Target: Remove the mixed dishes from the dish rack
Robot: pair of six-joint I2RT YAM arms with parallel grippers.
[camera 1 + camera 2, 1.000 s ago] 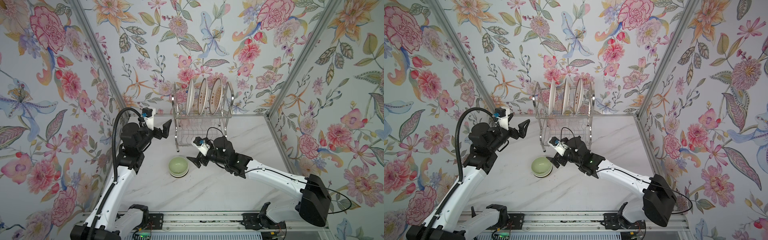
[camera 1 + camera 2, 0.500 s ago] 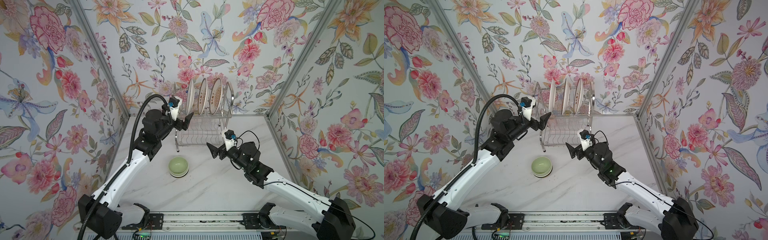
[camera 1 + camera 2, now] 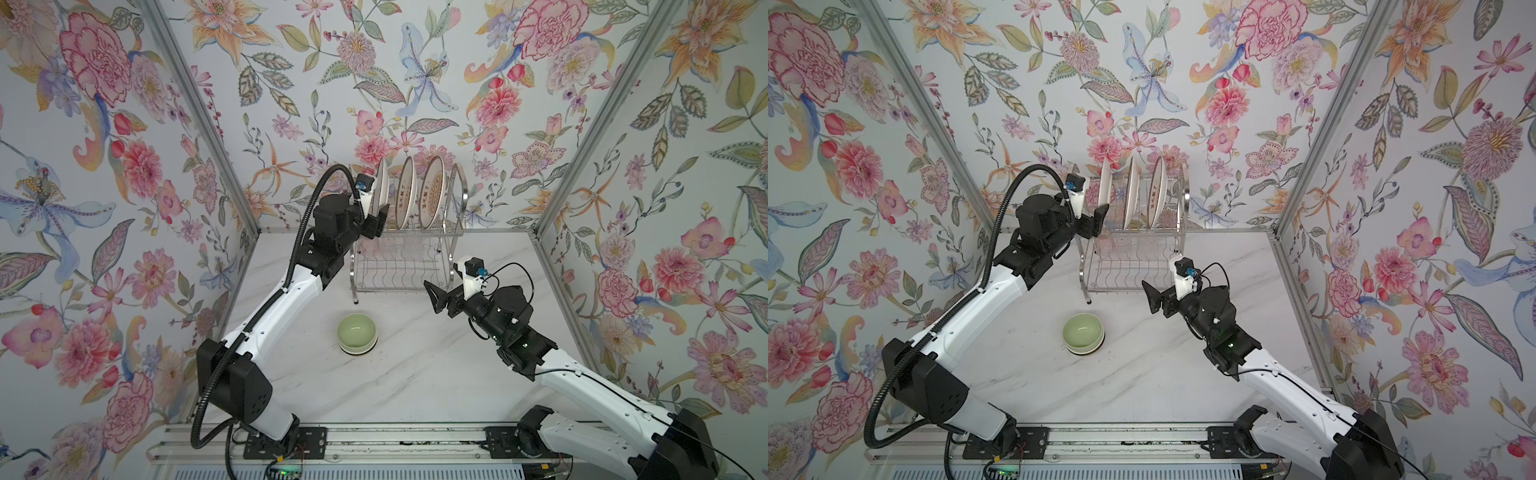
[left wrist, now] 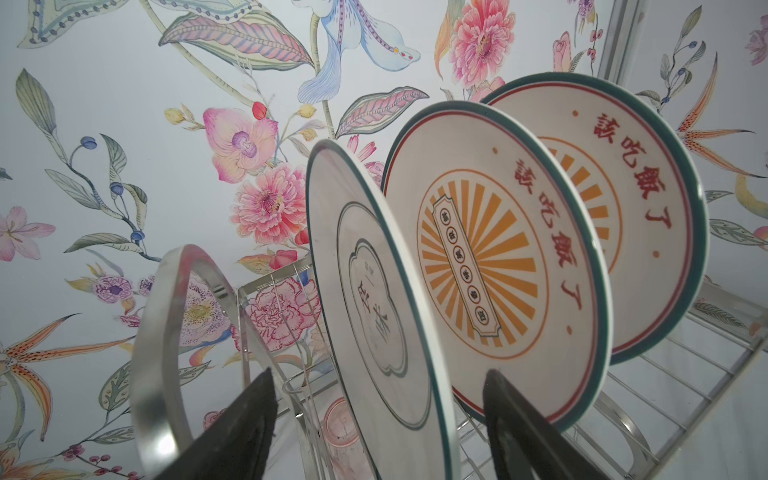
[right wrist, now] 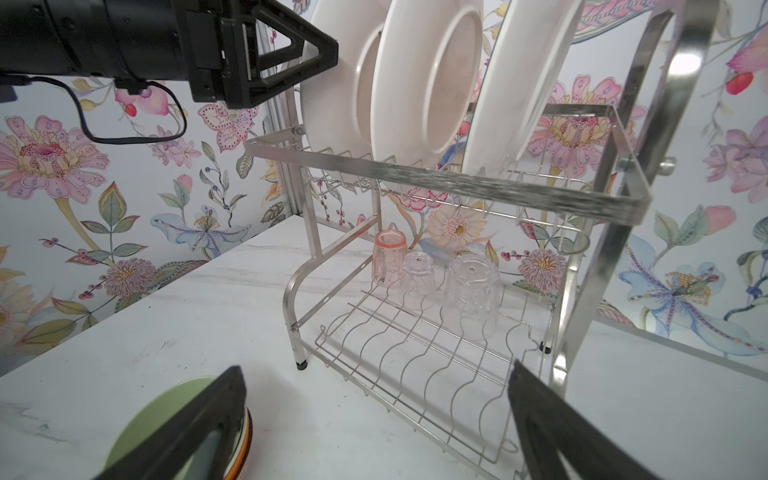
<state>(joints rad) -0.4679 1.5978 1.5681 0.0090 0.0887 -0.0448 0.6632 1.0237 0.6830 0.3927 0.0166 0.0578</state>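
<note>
Risk: left gripper (image 4: 378, 386), jaws apart astride the low rim of the end plate (image 3: 381, 183) in the top tier of the dish rack (image 3: 399, 274), upper centre of both top views, may close off-centre and tip it into the next plate (image 3: 406, 191); right gripper (image 3: 436, 296) idles apart, empty.

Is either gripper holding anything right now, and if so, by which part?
Nothing is held. The left gripper has open jaws straddling the rim of the end plate without clamping it; the right gripper is open and empty.
</note>
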